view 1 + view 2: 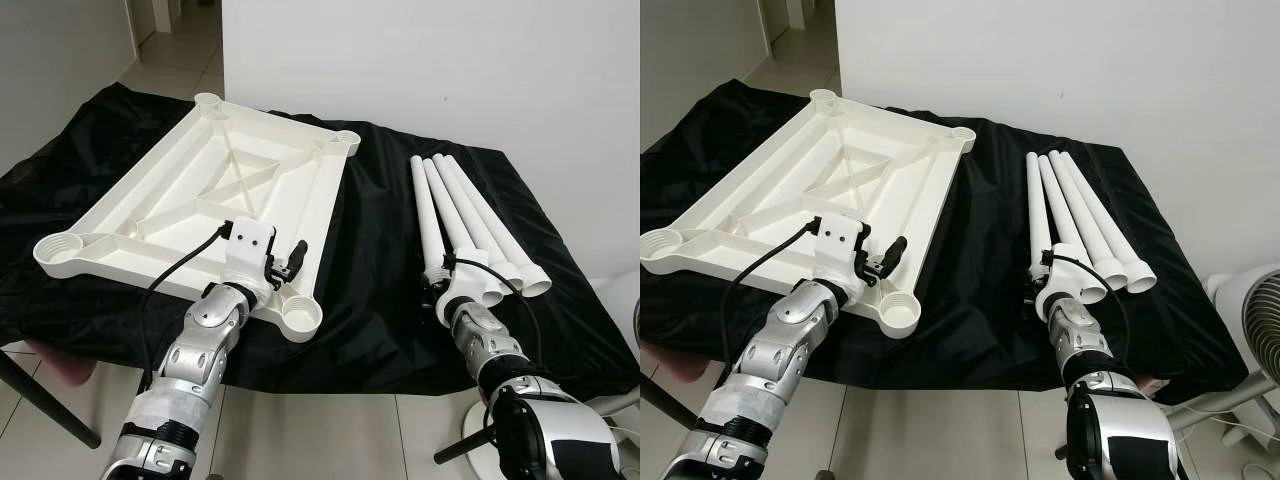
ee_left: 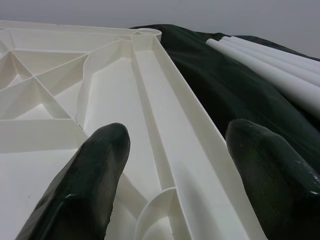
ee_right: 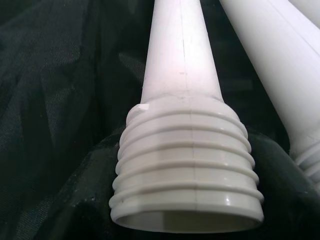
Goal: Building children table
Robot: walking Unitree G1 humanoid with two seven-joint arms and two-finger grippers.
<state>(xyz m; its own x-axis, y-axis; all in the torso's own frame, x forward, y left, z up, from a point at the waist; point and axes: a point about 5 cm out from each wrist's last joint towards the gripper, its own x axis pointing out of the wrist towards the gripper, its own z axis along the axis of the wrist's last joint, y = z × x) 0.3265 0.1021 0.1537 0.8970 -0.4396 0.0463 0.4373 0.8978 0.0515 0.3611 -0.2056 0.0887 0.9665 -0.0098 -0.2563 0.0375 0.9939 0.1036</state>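
The white plastic table top lies upside down on the black cloth, ribs facing up. My left gripper is at its near right corner, just behind the round leg socket. It stands open, and in the left wrist view its fingers straddle the rim. Several white table legs lie side by side on the right. My right gripper is at the near end of the leftmost leg, whose threaded end looms close in the right wrist view.
The black cloth covers the whole work table and hangs over its near edge. A white wall stands close behind. A fan stands on the floor at the right, and a dark table leg slants at the lower left.
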